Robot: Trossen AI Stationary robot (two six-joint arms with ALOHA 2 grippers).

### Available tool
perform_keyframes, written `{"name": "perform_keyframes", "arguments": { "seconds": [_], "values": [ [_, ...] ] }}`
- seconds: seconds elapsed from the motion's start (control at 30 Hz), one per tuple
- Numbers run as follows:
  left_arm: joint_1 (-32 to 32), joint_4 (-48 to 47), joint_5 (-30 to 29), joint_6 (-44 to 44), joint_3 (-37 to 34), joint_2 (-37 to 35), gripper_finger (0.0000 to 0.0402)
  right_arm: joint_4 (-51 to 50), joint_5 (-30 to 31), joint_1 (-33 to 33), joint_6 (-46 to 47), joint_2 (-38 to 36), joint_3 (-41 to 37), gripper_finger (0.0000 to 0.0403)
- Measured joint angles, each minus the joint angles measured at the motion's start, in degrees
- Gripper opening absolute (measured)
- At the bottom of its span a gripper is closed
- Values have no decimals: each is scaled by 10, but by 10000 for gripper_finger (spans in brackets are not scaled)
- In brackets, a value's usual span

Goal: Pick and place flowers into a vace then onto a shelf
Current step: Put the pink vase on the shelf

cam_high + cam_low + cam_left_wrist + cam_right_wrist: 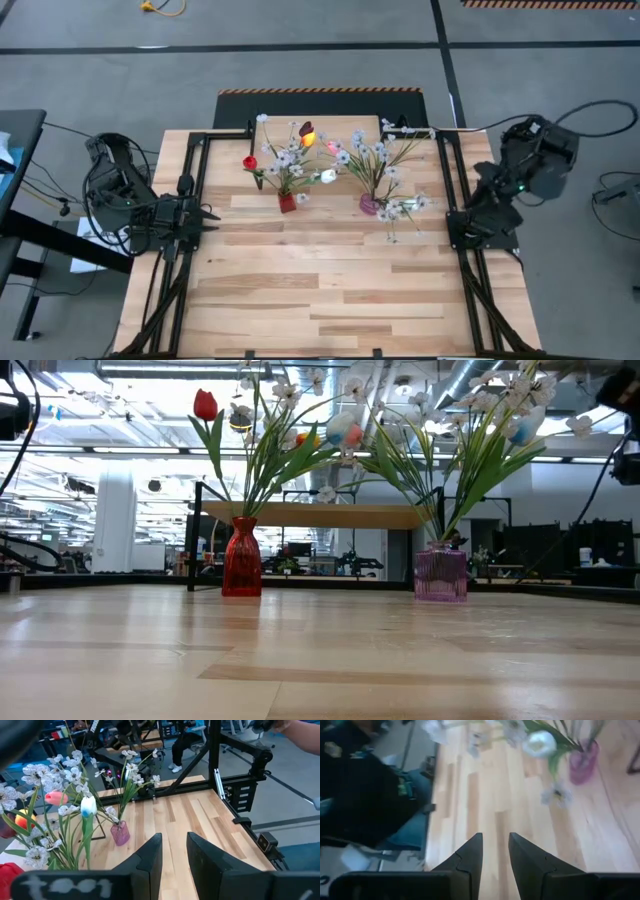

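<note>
Two vases stand upright on the wooden table in front of the shelf [320,515]. The red vase [241,557] holds a red tulip and white sprays. The purple vase [441,572] holds green stems, white blossoms and a white tulip [540,742]. From above, the red vase [287,203] is on the left and the purple vase [370,205] on the right. My left gripper [174,837] hovers at the table's left edge [212,214], narrowly open and holding nothing. My right gripper [495,837] is at the right edge, also narrowly open and holding nothing, and slants down at bare tabletop.
Black metal frame rails [190,180] run along both table sides. The shelf [330,125] sits at the far middle. A person in dark clothing and jeans [370,795] is beside the table. Bare wood [320,290] fills the near half.
</note>
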Motion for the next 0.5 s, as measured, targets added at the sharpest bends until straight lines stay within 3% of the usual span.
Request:
{"name": "perform_keyframes", "arguments": {
  "seconds": [0.23, 0.5],
  "values": [
    [0, 0, 0, 2, 0, 0, 80, 0, -6, -8, 81, 0, -67, 87],
    [0, 0, 0, -2, 0, 0, 80, 0, -2, -37, 246, -4, -134, 87]
  ]
}}
